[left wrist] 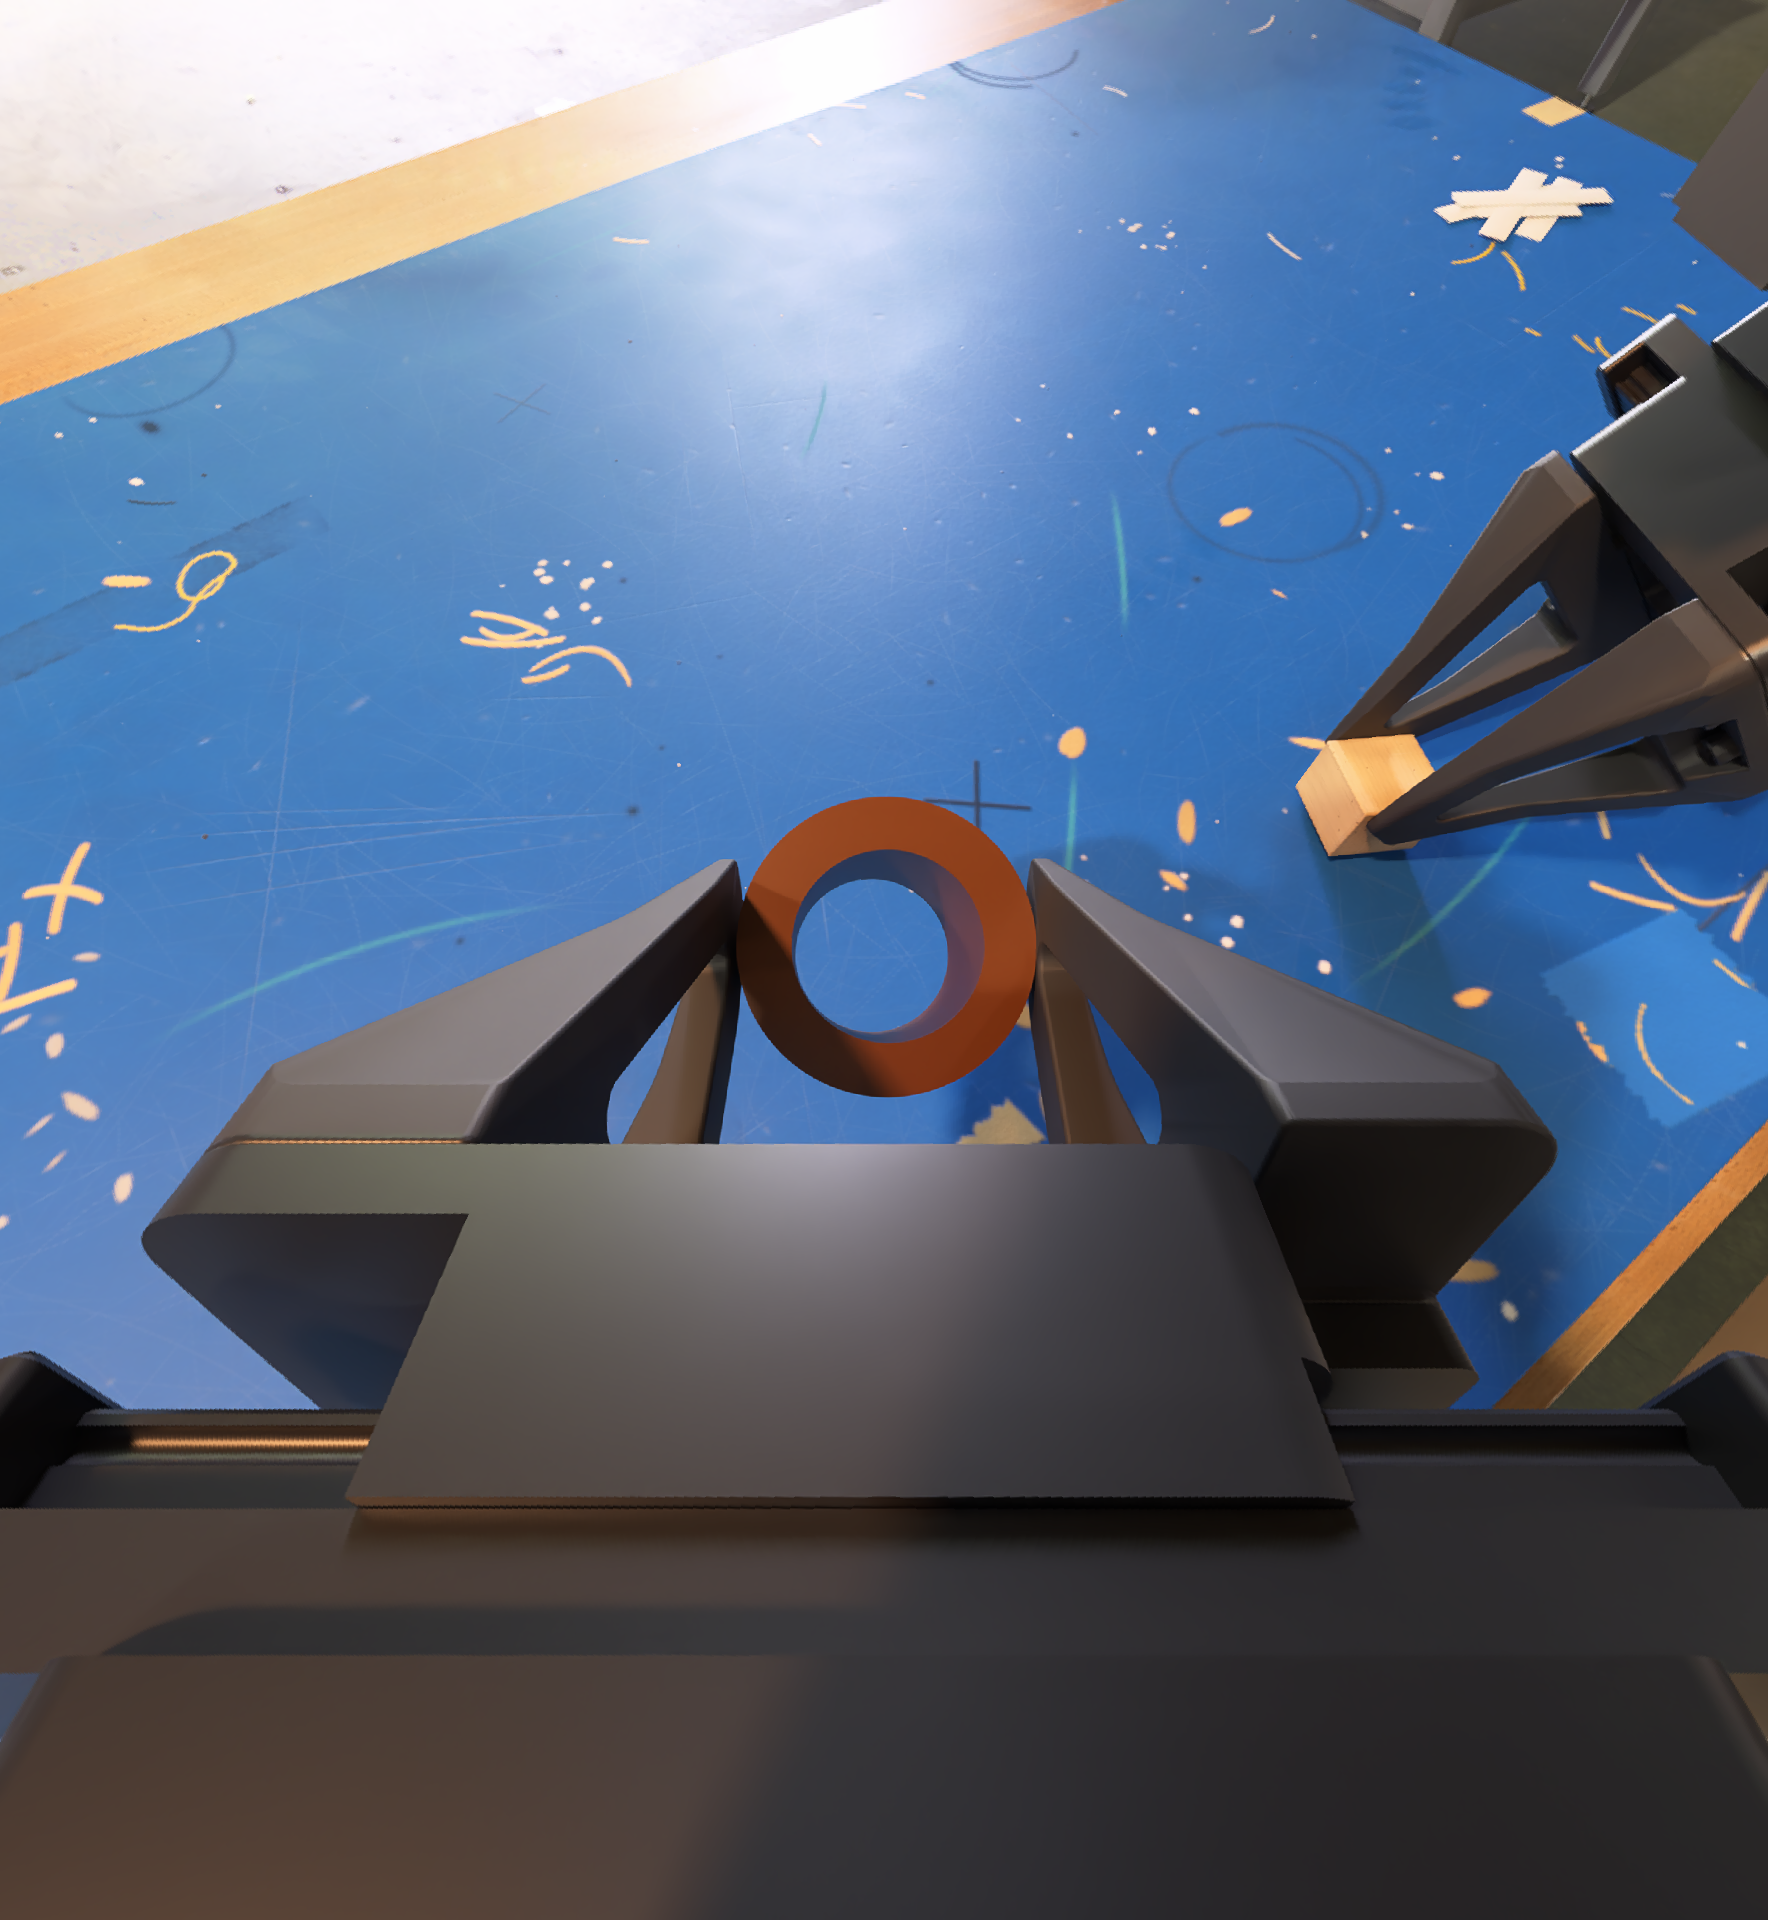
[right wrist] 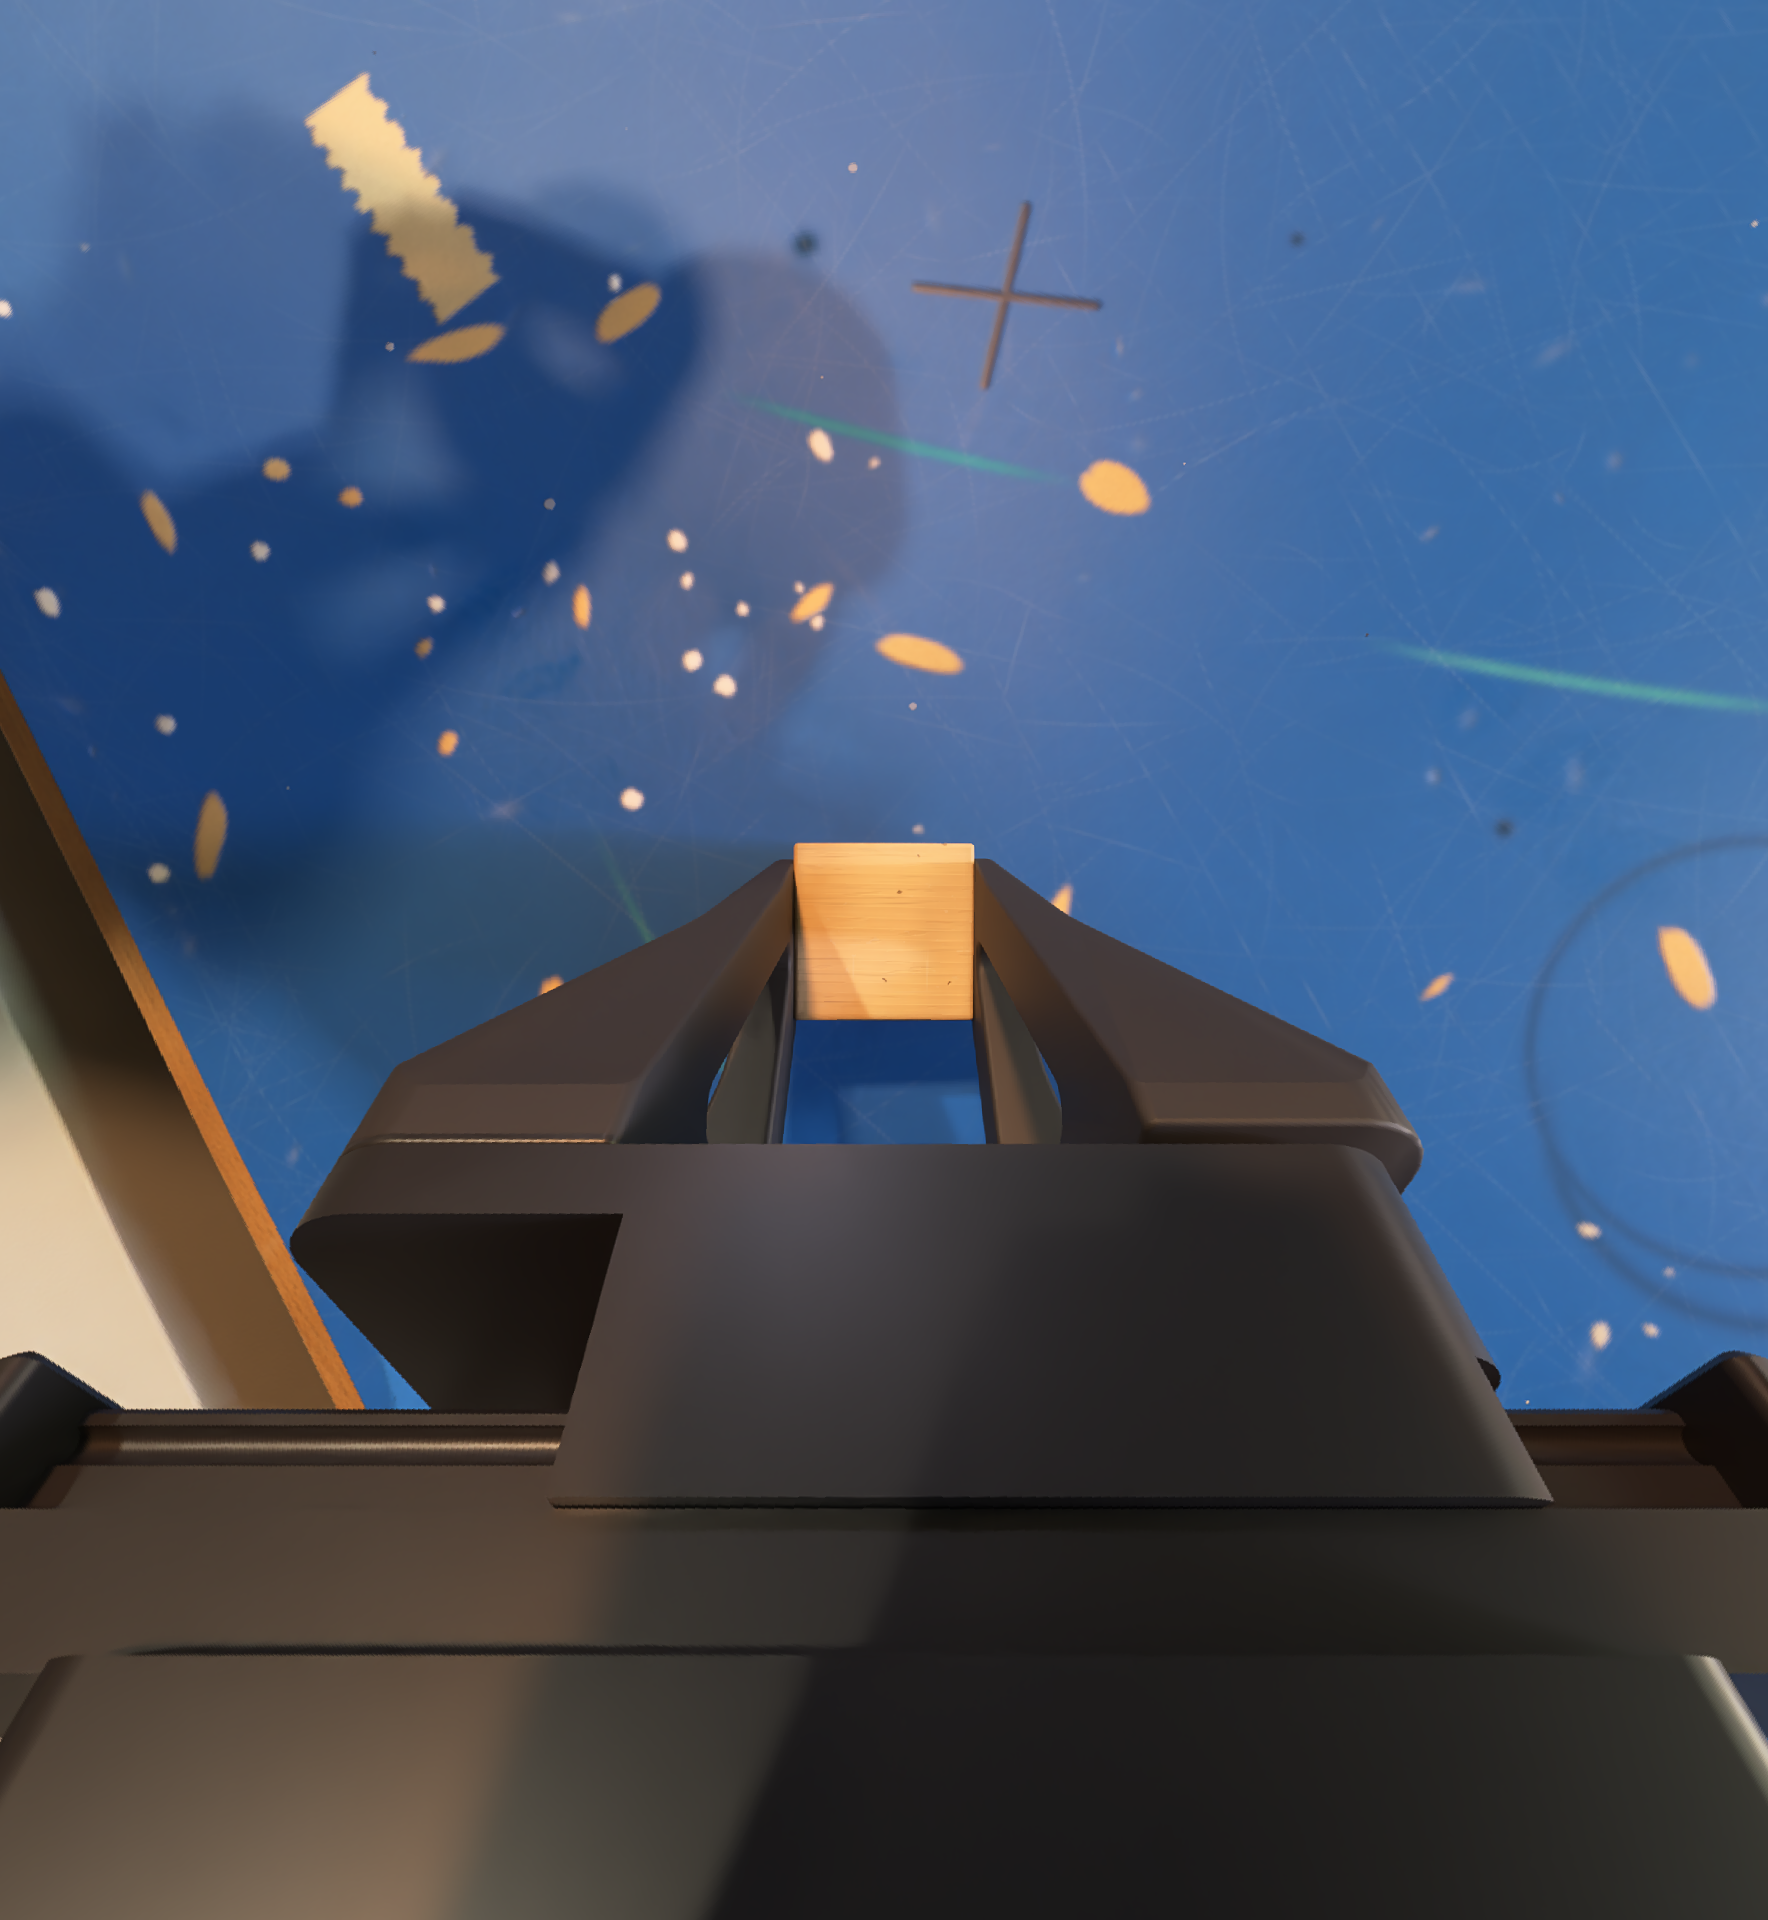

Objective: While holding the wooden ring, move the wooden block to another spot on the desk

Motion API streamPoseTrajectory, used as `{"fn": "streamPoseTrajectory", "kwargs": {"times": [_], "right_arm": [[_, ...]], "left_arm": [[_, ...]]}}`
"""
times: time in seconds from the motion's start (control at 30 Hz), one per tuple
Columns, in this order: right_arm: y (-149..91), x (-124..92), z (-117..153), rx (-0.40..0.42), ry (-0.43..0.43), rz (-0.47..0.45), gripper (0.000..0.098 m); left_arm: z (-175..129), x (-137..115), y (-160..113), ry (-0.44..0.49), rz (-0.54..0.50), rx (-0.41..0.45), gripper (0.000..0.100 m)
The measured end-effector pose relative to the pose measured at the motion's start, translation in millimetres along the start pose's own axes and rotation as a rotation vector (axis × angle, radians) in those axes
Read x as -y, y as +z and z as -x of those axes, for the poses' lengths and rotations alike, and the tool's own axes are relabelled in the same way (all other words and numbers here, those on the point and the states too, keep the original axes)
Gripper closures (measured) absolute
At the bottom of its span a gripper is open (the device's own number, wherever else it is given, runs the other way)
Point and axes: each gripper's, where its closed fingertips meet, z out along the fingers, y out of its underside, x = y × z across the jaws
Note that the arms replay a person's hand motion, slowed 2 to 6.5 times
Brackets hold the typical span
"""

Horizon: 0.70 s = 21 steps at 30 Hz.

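Observation:
In the left wrist view my left gripper point(left wrist: 885, 883) is shut on a reddish-brown wooden ring point(left wrist: 885, 1060), held upright between its fingertips above the blue desk point(left wrist: 651, 364), with the hole facing the camera. At the right of that view my right gripper point(left wrist: 1353, 784) is shut on a pale wooden block point(left wrist: 1363, 790) that is at the desk surface. In the right wrist view the block point(right wrist: 883, 930) sits between the tips of the right gripper point(right wrist: 883, 868), both fingers pressed against its sides.
The blue desk is scratched and flecked with orange and white marks, pen crosses and circles. Its wooden edge runs along the far side point(left wrist: 236, 270) and near right point(left wrist: 1690, 1216), and at the left of the right wrist view point(right wrist: 132, 987). White tape strips point(left wrist: 1524, 203) lie far right.

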Motion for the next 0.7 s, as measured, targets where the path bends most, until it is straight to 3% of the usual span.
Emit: {"fn": "streamPoseTrajectory", "kwargs": {"times": [0.7], "right_arm": [[0.0, -0.2, -4.4, 0.005, 0.027, 0.016, 0.0705]], "left_arm": [[-0.4, 0.3, -0.1, 0.002, -0.001, 0.0, 0.054]]}}
